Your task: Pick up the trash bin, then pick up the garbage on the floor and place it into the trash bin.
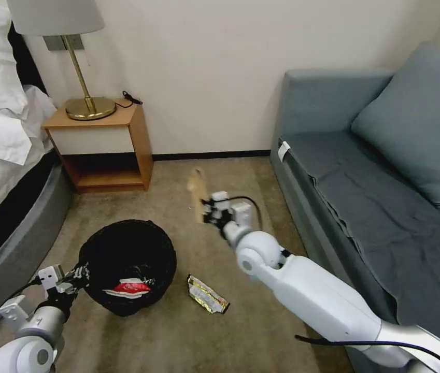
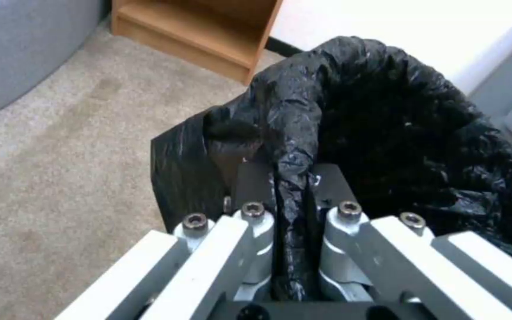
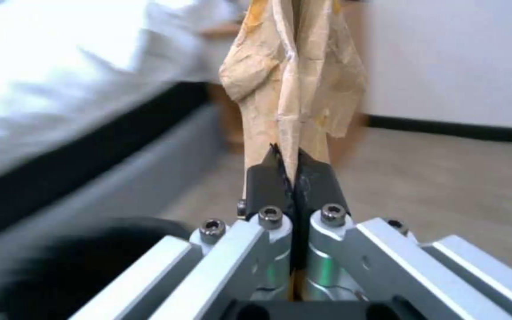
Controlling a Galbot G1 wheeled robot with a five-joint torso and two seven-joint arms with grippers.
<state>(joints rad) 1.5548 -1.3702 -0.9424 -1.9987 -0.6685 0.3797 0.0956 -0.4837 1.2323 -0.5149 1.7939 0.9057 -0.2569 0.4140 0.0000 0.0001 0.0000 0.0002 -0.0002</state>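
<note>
Crinkled black plastic lines the round trash bin (image 1: 126, 264), which is seen on the beige carpet (image 1: 168, 331) near the wooden nightstand (image 1: 103, 147); its bunched rim is clamped between the fingers of the left gripper (image 2: 291, 186). A red-white wrapper (image 1: 129, 288) is seen inside. A creased brown paper piece (image 3: 294, 84) is pinched upright by the right gripper (image 3: 291, 171), raised beside the bin. A crumpled yellowish foil snack wrapper (image 1: 207, 294) is left flat on the carpet just beside the bin
</note>
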